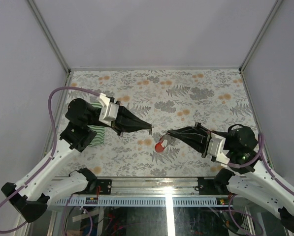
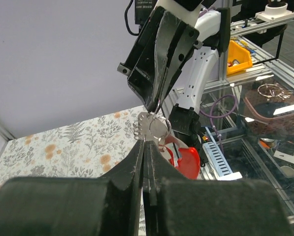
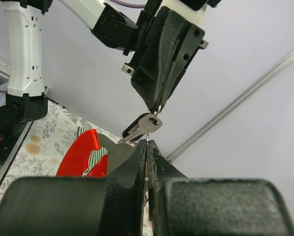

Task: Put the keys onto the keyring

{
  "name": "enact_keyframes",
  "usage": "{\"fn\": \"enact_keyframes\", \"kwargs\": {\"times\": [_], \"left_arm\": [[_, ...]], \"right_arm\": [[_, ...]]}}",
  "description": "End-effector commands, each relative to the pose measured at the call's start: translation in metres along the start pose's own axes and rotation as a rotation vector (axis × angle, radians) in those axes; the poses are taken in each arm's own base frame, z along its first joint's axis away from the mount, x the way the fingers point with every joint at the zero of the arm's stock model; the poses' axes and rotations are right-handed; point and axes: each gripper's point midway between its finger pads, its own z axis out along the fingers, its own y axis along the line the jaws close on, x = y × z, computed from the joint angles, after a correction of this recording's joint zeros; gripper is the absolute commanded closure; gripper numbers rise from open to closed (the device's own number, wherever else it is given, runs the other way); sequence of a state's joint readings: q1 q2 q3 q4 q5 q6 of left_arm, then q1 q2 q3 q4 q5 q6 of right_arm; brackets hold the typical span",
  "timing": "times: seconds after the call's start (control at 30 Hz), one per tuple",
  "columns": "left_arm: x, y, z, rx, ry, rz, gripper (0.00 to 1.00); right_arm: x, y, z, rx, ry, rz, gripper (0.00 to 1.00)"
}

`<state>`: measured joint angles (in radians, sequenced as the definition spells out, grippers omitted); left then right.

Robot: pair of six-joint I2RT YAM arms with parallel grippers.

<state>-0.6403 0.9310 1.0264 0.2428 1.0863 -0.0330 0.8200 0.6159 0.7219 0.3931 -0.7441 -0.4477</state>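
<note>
Top view: the left hand (image 1: 147,129) and right hand (image 1: 170,132) almost meet tip to tip above the floral surface (image 1: 196,93). A red tag (image 1: 160,147) hangs between them.

Left wrist view: the left hand is pinched narrow on the silvery keys (image 2: 150,129). Above them, the right hand clamps the thin keyring (image 2: 159,108).

Right wrist view: both hands are closed, with the keys between their tips.
</note>
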Motion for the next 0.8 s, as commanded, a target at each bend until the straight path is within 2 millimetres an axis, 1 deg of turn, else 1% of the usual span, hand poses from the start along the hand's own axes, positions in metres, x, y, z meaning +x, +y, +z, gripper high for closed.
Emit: {"fn": "enact_keyframes", "kwargs": {"times": [0.0, 0.23, 0.33, 0.47, 0.67, 0.73, 0.77], "left_arm": [[-0.026, -0.006, 0.005, 0.050, -0.051, 0.058, 1.00], [-0.027, -0.006, 0.008, 0.069, -0.050, 0.056, 1.00], [-0.027, -0.006, 0.008, 0.073, -0.044, 0.062, 1.00], [-0.028, -0.005, 0.009, 0.082, -0.025, 0.080, 1.00], [-0.027, -0.004, 0.011, 0.100, -0.018, 0.099, 1.00], [-0.027, -0.003, 0.012, 0.100, -0.018, 0.105, 1.00], [-0.026, -0.002, 0.012, 0.101, -0.017, 0.107, 1.00]], "right_arm": [[-0.029, -0.010, 0.006, -0.020, -0.075, -0.108, 1.00], [-0.023, -0.004, 0.007, -0.079, -0.059, -0.220, 1.00], [-0.021, -0.005, 0.007, -0.093, -0.046, -0.235, 1.00], [-0.027, -0.010, 0.011, -0.095, -0.044, -0.182, 1.00], [-0.029, -0.013, 0.015, -0.079, -0.045, -0.111, 1.00], [-0.032, -0.015, 0.016, -0.063, -0.051, -0.052, 1.00], [-0.034, -0.018, 0.018, -0.051, -0.055, 0.005, 1.00]]}}
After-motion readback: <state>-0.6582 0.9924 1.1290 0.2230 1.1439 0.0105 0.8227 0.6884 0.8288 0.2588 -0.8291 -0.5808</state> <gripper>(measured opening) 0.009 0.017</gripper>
